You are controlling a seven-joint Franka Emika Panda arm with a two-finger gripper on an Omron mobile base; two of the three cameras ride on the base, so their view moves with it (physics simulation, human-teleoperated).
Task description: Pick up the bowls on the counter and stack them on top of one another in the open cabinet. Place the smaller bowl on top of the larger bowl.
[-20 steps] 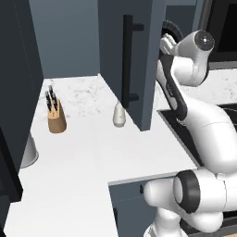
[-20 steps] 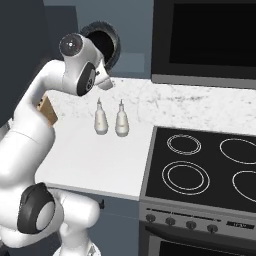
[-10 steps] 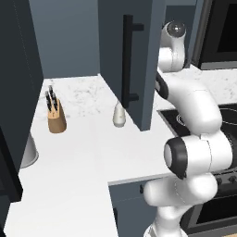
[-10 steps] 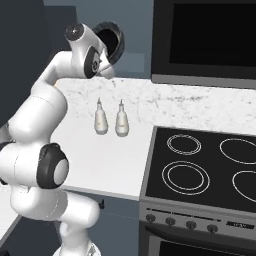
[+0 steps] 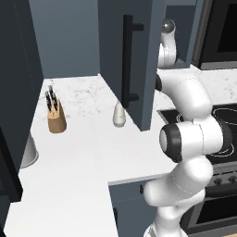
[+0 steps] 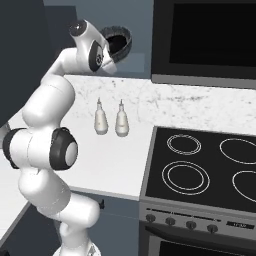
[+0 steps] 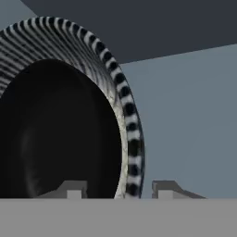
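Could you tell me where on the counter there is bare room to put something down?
The counter is bare in the broad stretch between the knife block and its front edge. A second free patch lies between the two shaker bottles and the stove, in front of them. It is tighter around the bottles themselves and behind the cabinet door.

Two cameras behind me look forward and down from left and right, sharing the counter (image 5: 88,152). My hand camera sits close against the bowl (image 7: 55,129).
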